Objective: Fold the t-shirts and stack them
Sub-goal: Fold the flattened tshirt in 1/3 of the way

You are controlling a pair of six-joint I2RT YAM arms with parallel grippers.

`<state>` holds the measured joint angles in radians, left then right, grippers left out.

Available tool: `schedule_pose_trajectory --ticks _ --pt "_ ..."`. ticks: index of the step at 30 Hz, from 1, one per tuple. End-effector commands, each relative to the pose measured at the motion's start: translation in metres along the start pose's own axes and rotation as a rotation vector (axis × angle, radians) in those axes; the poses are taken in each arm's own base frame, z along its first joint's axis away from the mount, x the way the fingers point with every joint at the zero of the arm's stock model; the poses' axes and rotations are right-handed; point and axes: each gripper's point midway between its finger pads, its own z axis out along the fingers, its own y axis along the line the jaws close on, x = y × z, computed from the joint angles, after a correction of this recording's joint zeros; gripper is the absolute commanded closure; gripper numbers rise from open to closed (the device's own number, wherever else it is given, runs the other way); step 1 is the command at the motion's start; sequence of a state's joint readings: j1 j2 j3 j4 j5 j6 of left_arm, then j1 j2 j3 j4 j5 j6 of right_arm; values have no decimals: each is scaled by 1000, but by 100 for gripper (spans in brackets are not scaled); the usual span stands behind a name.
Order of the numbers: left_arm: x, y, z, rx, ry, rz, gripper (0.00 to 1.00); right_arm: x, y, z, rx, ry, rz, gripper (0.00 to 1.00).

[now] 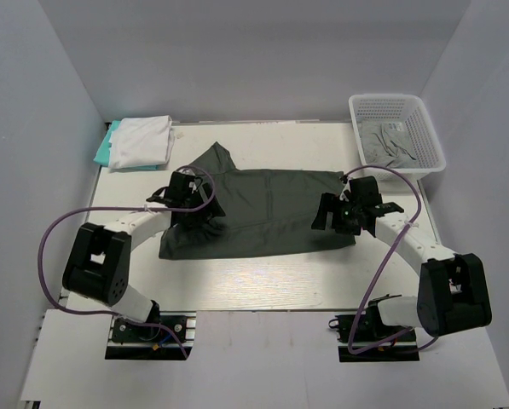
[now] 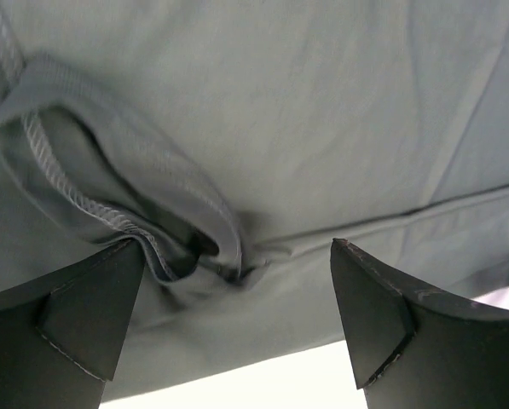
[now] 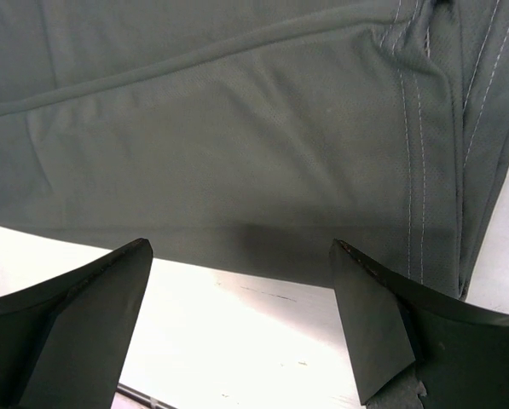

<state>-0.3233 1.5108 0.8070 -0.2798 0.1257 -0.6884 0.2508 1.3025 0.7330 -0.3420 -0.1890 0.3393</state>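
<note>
The dark charcoal-grey t-shirt [image 1: 263,213] lies spread across the middle of the table, one sleeve pointing to the back left. My left gripper [image 1: 188,223] is open, low over the shirt's left part, with a bunched seam fold [image 2: 186,243] between its fingers. My right gripper [image 1: 331,217] is open over the shirt's right hem [image 3: 237,243], empty. The white t-shirt [image 1: 141,141] lies folded on the teal t-shirt [image 1: 103,150] at the back left. The lighter grey t-shirt [image 1: 389,145] lies in the basket.
The white lattice basket [image 1: 433,141] stands at the back right. White walls close in the left, back and right sides. Purple cables loop from both arms. Bare table [image 1: 254,281] lies between the shirt and the arm bases.
</note>
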Motion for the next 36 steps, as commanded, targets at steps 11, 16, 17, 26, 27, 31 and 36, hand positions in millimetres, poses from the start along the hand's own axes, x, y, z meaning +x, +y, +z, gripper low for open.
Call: schedule_pose_trajectory --ticks 11,16,17,26,27,31,36 --pt "-48 -62 15 155 -131 114 0 -25 8 -6 -10 -62 -23 10" --pt "-46 -69 33 122 -72 161 0 -27 5 -5 3 -65 -21 10" --pt "-38 -66 41 110 -47 165 0 -27 6 -4 7 -64 -21 10" --pt "-62 -86 40 147 -107 215 0 -40 14 -9 -21 -89 -44 10" --pt "-70 -91 35 154 -133 226 0 -42 14 -10 -22 -97 -45 10" --pt "-101 -111 10 168 -230 252 0 -50 18 -14 -25 -127 -56 10" --pt "-95 -107 -18 172 -251 239 0 -50 19 -15 -33 -141 -58 10"
